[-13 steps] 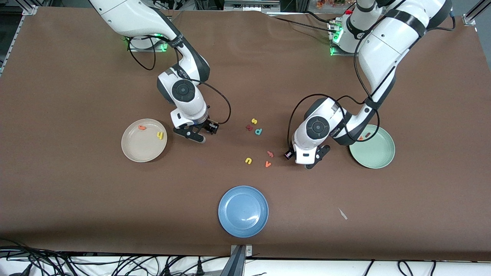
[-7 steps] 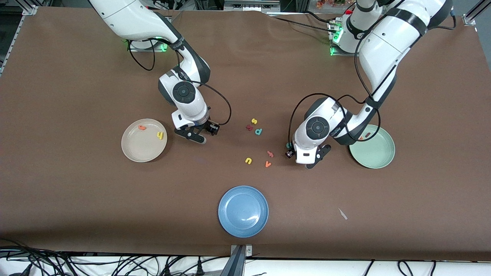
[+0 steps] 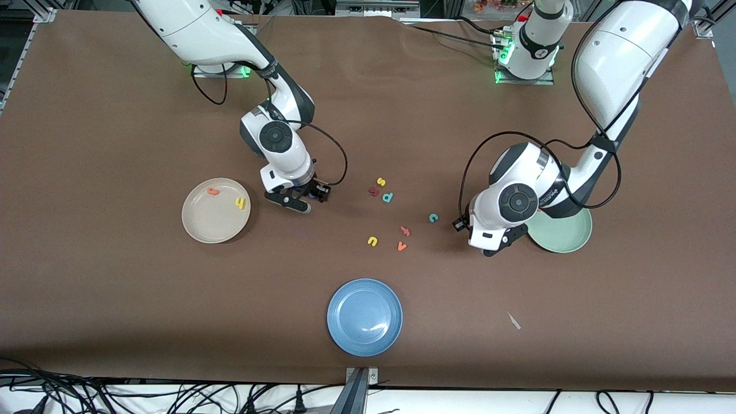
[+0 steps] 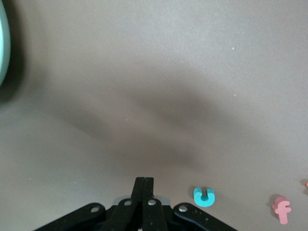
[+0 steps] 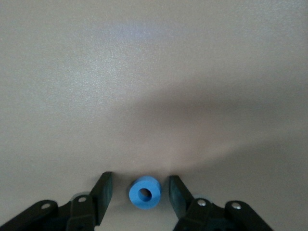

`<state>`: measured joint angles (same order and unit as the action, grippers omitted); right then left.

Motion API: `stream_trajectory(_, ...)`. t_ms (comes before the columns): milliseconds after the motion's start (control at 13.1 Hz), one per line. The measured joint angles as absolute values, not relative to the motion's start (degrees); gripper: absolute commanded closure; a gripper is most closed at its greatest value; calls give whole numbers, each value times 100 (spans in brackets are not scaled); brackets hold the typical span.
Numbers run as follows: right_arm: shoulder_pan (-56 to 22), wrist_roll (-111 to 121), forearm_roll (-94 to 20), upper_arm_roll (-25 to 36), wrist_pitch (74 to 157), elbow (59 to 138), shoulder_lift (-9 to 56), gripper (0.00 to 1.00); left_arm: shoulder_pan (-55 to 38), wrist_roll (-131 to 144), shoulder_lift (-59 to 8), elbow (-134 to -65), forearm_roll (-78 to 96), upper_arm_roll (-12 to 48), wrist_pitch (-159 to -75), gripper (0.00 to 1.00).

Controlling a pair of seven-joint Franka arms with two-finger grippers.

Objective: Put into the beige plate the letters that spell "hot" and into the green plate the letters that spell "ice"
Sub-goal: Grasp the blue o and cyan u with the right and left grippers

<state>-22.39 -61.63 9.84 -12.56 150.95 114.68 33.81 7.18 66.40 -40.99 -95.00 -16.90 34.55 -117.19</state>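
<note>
- Brown desk (image 3: pixel 115 299), toy letters scattered mid-surface.
- Right end effector (image 5: pixel 139 192), fingers apart, straddles small blue ring-shaped o (image 5: pixel 144 194); not yet clamped.
- Left end effector (image 4: pixel 143 185), fingers together and empty, beside pale mint-green plate (image 3: pixel 569 236); teal c (image 3: pixel 433 217) lies loose just toward centre.
- Cream-beige plate (image 3: pixel 201 227) holds orange t (image 3: pixel 213 191), yellow h (image 3: pixel 240 202).

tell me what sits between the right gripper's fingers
The blue o sits on the table between the open fingers of the right gripper; neither finger touches it. The right wrist view shows it.
</note>
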Motion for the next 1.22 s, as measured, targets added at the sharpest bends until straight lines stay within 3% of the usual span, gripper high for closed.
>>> stream_trajectory(76, -2240, -6164, 984, -1263, 15125, 11467, 3373, 82, 666, 6731, -4107, -9517, -1687, 3459, -11811, 100)
stream_trajectory(153, -2247, -6166, 984, -1269, 15135, 11467, 3357, 90, 601, 6858, -4116, -9540, -1687, 3461, -11943, 88)
stream_trajectory(229, -2250, -6174, 985, -1268, 15112, 11476, 3312, 92, 535, 6993, -4132, -9563, -1686, 3461, -12037, 61)
stream_trajectory(305, -2250, -6176, 986, -1267, 15113, 11504, 3305, 92, 473, 7193, -4158, -9580, -1685, 3462, -12160, 45)
stream_trajectory(611, -2251, -6072, 1031, -1224, 15000, 11541, 3228, 92, 330, 7818, -4287, -9639, -1685, 3458, -12793, 45)
stream_trajectory(1221, -1671, -2743, 1040, -401, 12345, 11656, 1386, 91, -72, 8301, -4591, -9750, -1900, 3135, -13300, 49)
